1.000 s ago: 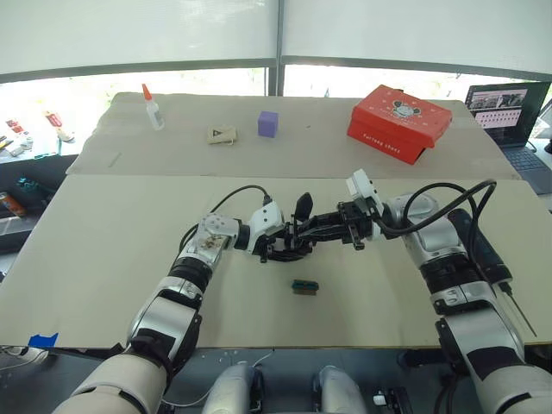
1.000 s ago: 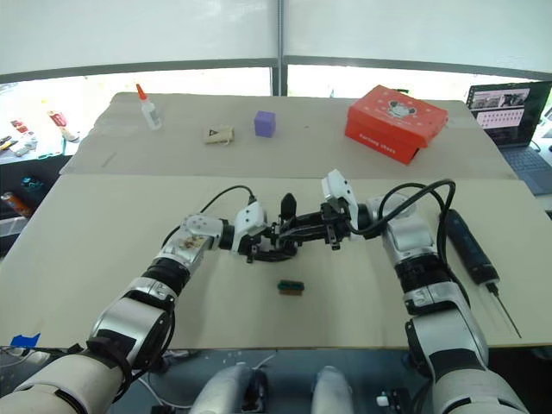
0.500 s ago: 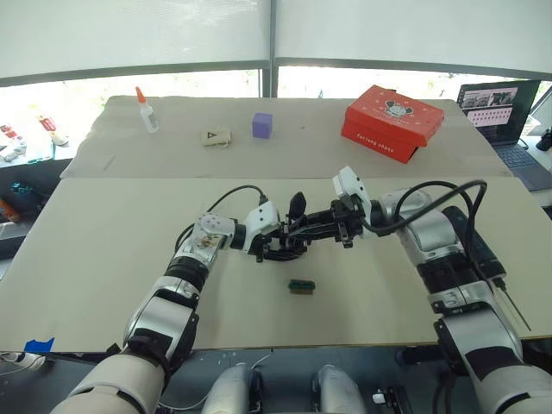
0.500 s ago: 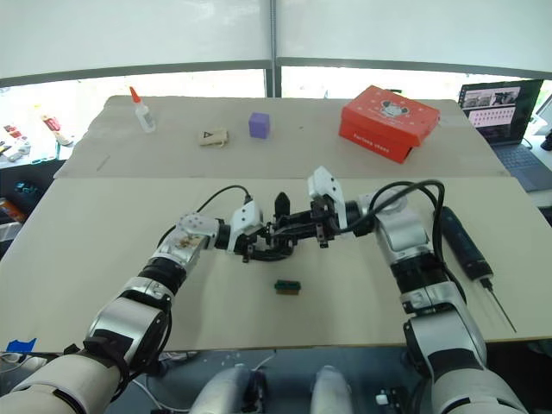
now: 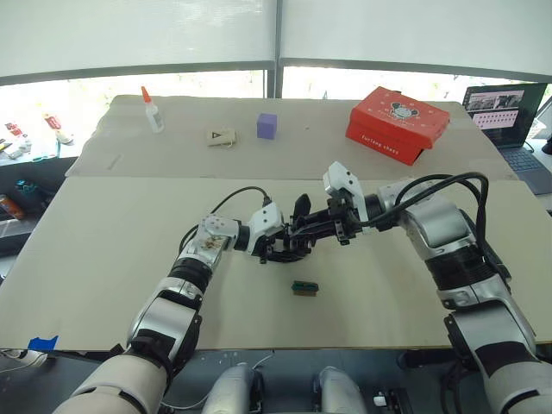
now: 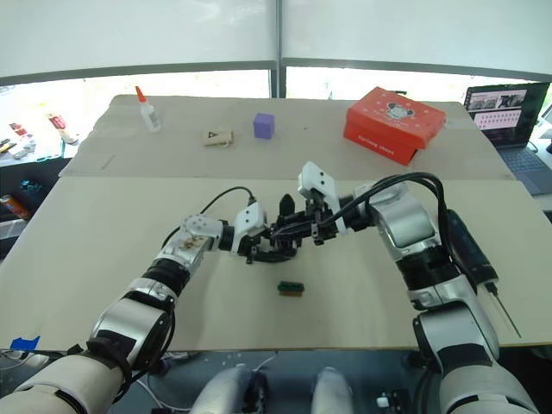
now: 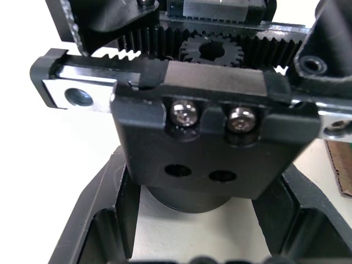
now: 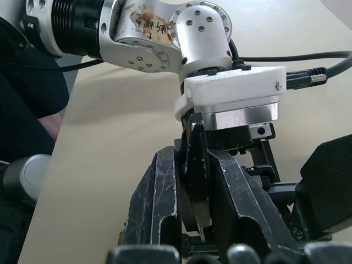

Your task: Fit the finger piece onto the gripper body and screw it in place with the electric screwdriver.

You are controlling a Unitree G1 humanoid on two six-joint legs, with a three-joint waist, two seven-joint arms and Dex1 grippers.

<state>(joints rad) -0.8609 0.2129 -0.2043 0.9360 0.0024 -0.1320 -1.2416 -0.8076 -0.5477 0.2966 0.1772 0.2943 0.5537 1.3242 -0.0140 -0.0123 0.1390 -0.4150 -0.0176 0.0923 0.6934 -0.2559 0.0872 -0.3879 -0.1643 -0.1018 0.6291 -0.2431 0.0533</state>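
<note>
My left gripper [image 5: 278,249] is shut on the round base of the gripper body [image 5: 285,243], a small black assembly at the table's middle. Its one pointed finger [image 5: 301,207] sticks upward. Close up, the gripper body [image 7: 214,165] shows a rack, a pinion and two screws. My right gripper [image 5: 305,234] reaches in from the right, shut on the finger piece [image 8: 195,184], a thin black wedge pressed against the body's frame. The electric screwdriver [image 6: 470,247] lies at the table's right edge behind my right arm, its metal bit [image 6: 504,316] pointing toward the front.
A small green-topped block [image 5: 304,287] lies just in front of the grippers. At the back stand a red box [image 5: 398,122], a purple cube [image 5: 266,126], a glue bottle [image 5: 153,109] and a small tan piece [image 5: 222,136]. A laptop [image 5: 509,109] sits far right.
My right wrist has moved left, closer over the gripper body, and its elbow has swung outward. The left gripper and the gripper body stay in place.
</note>
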